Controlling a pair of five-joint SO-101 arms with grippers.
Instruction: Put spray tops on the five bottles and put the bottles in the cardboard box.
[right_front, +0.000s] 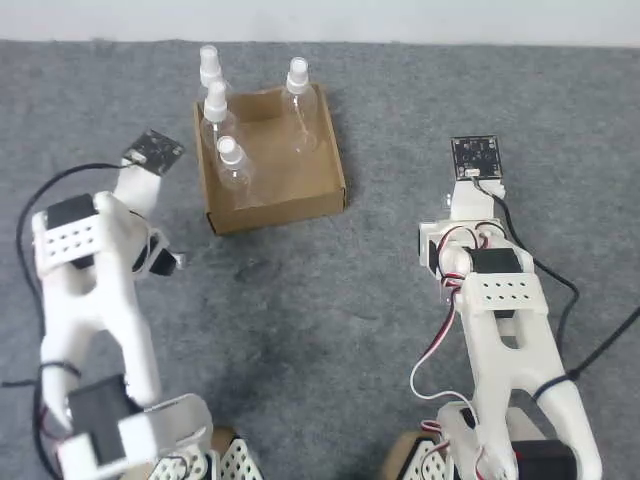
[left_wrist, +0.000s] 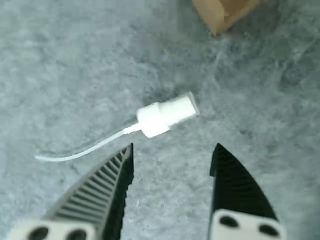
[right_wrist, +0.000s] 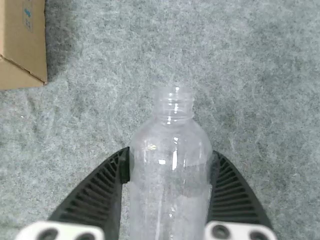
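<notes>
4 capped bottles (right_front: 230, 160) are standing inside the cardboard box (right_front: 275, 212); I am seeing my left gripper (left_wrist: 173, 150) hanging spread above a spray top (left_wrist: 165, 117) lying on the grey table (left_wrist: 75, 60); my right gripper (right_wrist: 169, 155) is pinching the uncapped bottle (right_wrist: 172, 115).

1. You worked on a grey, felt-like mat (right_front: 330, 300), mottled and a little rough.
2. Behind its far edge you had a pale, plain strip (right_front: 400, 20); whether it was wall or floor, you could not tell.
3. The light was soft and even, with only faint shadows.
</notes>
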